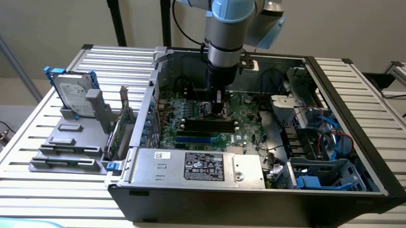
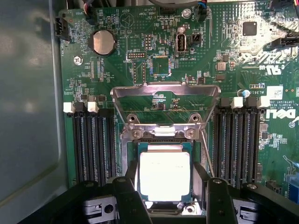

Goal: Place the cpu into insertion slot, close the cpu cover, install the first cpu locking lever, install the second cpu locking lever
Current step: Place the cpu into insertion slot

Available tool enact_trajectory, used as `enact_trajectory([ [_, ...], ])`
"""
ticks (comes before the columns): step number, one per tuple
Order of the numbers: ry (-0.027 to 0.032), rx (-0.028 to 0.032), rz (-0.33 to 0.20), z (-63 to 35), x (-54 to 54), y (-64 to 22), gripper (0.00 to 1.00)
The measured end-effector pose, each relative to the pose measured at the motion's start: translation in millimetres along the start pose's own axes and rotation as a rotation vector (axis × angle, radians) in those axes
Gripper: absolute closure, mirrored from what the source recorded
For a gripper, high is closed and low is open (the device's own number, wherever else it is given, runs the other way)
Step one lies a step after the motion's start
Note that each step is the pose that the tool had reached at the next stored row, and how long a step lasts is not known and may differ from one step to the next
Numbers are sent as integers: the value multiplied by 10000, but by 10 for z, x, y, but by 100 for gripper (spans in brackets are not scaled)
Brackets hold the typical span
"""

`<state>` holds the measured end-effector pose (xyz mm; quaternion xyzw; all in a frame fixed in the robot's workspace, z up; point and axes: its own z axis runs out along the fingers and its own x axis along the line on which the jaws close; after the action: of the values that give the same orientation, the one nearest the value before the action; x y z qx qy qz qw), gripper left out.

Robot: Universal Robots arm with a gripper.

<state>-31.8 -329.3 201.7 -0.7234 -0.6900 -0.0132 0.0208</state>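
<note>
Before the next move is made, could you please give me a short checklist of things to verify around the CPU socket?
1. The cpu lies in the insertion slot: ok.
2. The cpu is seated flat and fully down: cannot tell.
3. The cpu cover is closed over the chip: not ok, it stands swung open.
4. The end effector is open: ok.
5. Its fingers are clear of the cpu's edges: cannot tell.
</note>
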Motion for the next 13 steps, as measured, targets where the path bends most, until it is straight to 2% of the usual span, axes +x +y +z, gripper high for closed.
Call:
enact_trajectory([
  [13,2,-3,-17,17,-1,-15,46],
])
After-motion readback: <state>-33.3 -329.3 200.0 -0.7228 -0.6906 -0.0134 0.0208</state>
